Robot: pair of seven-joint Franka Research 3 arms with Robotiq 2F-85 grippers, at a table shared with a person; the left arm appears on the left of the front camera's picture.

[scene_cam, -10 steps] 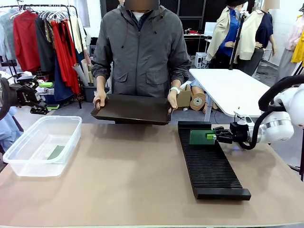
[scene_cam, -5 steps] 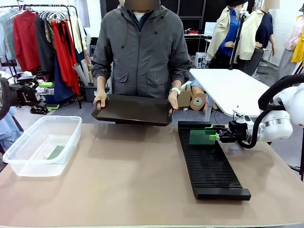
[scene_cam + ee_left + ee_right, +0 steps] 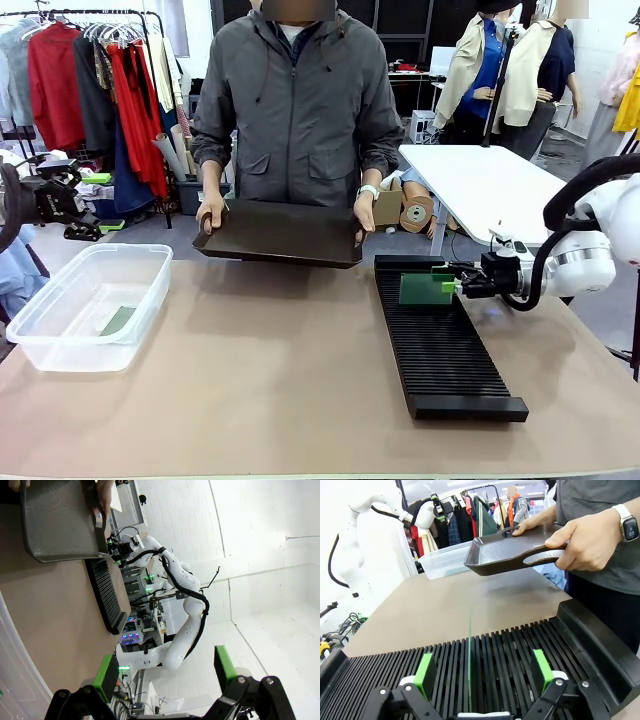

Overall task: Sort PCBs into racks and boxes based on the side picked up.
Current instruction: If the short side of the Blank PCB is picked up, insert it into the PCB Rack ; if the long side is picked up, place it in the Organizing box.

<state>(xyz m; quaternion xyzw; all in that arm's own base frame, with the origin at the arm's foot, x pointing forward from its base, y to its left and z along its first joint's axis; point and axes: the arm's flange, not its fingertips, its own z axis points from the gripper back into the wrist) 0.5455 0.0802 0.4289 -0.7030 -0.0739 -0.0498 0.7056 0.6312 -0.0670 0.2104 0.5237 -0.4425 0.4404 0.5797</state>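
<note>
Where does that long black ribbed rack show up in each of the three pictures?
Front view: rack right of centre on the table.
Left wrist view: upper left, running downward.
Right wrist view: across the bottom, close up.
Shared landmark: the black tray the person holds.

The right arm reaches in from the right with its forearm level, and the right gripper (image 3: 458,287) points left, jaws spread wide. The left gripper (image 3: 165,672) is also wide open, pads apart.
</note>
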